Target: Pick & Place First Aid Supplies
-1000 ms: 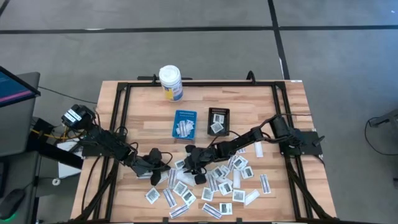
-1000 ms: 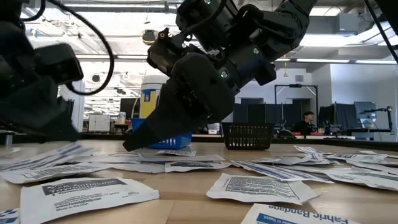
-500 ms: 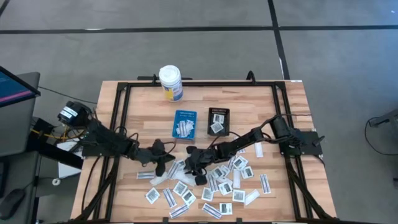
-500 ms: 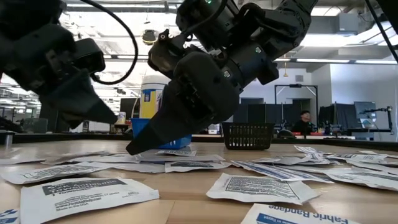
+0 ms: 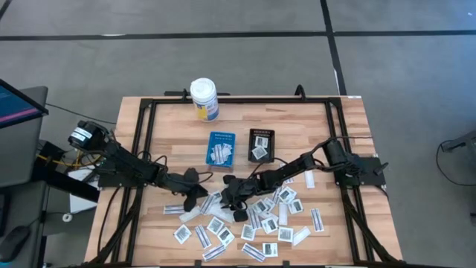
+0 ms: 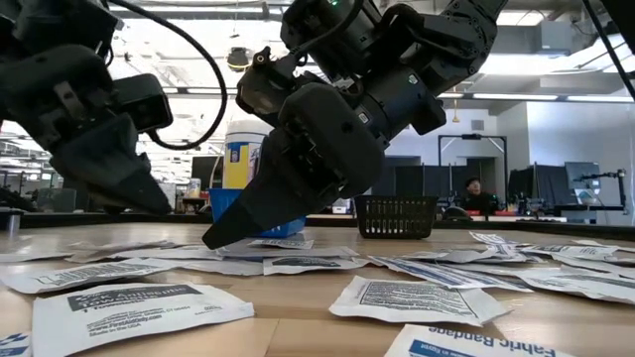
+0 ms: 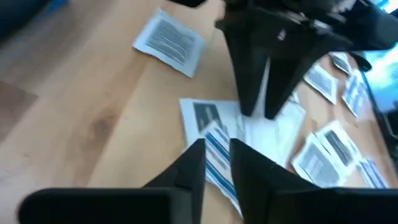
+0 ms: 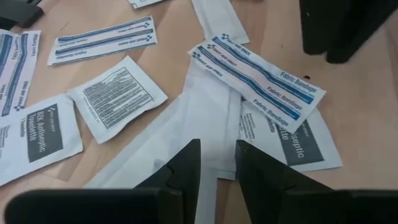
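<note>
Packets [image 5: 256, 216] lie flat, long axes pointing every way, under the slightly spread, empty left end effector [image 5: 199, 190] and right end effector [image 5: 228, 195].

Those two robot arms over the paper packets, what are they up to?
They are sorting first aid packets scattered on a wooden table. Both grippers hang low over the pile, left gripper and right gripper, jaws slightly apart, neither holding anything. A blue tray and a black tray behind the pile each hold a few packets.
</note>
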Controlling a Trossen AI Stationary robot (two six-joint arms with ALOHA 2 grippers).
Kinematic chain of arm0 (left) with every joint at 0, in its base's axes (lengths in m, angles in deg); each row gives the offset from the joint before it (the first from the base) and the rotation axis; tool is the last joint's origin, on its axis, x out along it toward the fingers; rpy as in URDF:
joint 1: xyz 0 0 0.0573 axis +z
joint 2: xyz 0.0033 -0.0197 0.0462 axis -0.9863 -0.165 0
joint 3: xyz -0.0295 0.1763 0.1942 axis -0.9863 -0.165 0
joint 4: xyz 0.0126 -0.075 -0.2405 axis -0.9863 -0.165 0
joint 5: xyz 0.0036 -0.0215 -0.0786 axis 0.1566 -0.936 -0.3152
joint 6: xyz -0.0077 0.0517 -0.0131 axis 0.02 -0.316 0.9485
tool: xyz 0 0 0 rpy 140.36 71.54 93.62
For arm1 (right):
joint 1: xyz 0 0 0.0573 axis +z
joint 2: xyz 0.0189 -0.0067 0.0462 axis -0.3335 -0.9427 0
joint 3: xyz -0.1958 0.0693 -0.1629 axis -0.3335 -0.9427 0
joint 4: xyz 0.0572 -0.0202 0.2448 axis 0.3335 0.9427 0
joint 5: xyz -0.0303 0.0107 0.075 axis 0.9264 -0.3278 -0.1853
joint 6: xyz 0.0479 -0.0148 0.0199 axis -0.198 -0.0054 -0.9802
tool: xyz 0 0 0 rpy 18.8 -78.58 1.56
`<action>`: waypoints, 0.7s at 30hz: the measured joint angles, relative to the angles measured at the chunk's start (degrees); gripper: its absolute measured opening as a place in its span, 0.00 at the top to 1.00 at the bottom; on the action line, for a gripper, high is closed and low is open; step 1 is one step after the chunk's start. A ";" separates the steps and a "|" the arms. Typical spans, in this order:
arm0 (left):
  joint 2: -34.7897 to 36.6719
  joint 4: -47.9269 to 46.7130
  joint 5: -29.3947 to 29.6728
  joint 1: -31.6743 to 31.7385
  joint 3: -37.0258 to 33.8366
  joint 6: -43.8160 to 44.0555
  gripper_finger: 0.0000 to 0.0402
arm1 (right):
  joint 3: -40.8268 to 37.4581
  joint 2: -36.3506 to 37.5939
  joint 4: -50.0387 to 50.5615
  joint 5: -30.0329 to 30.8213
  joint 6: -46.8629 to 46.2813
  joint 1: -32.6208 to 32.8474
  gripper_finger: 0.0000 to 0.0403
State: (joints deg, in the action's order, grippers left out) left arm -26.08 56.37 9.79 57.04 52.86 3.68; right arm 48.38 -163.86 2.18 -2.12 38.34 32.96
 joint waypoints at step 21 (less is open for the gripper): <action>-14.17 9.80 3.62 -1.38 0.26 -6.01 0.69 | 0.00 0.00 -0.16 0.00 0.02 -0.02 0.76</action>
State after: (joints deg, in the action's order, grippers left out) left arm -40.24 66.17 13.41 55.66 53.12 -2.33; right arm 48.38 -163.86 2.01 -2.12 38.36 32.94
